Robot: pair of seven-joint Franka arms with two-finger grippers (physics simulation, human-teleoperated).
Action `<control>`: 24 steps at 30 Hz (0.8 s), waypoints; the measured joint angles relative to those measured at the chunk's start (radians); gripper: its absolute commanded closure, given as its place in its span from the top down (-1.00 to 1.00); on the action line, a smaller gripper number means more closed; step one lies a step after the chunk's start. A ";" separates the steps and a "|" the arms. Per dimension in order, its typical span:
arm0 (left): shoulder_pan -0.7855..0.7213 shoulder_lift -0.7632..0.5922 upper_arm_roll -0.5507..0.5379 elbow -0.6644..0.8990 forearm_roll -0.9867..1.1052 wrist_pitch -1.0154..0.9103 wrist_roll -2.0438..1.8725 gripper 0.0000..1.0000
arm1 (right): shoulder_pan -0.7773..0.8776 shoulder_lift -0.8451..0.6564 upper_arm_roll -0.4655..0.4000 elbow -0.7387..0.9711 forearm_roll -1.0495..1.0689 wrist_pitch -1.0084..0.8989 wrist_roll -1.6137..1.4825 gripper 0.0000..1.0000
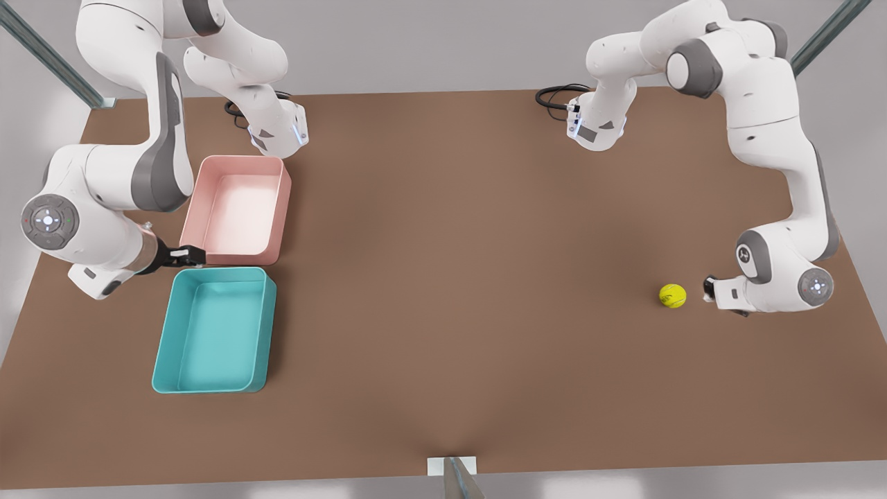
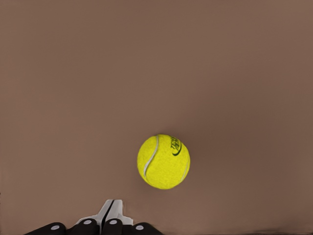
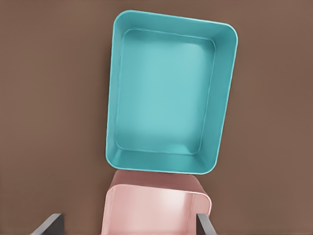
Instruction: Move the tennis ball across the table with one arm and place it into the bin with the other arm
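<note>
The yellow-green tennis ball rests on the brown table near the front view's right edge. Just to the right of it, low over the table, my left gripper is shut and empty, a small gap away from the ball. The teal bin stands empty at the front view's left. My right gripper is open and holds nothing; it hovers over the seam between the teal bin and a pink tub.
A pale pink tub stands empty right behind the teal bin, almost touching it. Both arm bases and black cables sit along the table's far edge. A wide stretch of bare tabletop lies between ball and bins.
</note>
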 measured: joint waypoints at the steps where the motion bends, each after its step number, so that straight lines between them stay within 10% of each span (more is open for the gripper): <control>1: 0.005 0.004 0.000 -0.018 0.000 0.031 0.070 -0.57 | -0.001 0.002 0.000 0.000 0.001 0.000 0.003 1.00; 24: -0.021 0.004 0.005 -0.189 0.085 0.229 0.587 -0.57 | -0.004 -0.040 -0.007 0.040 0.030 -0.022 0.004 1.00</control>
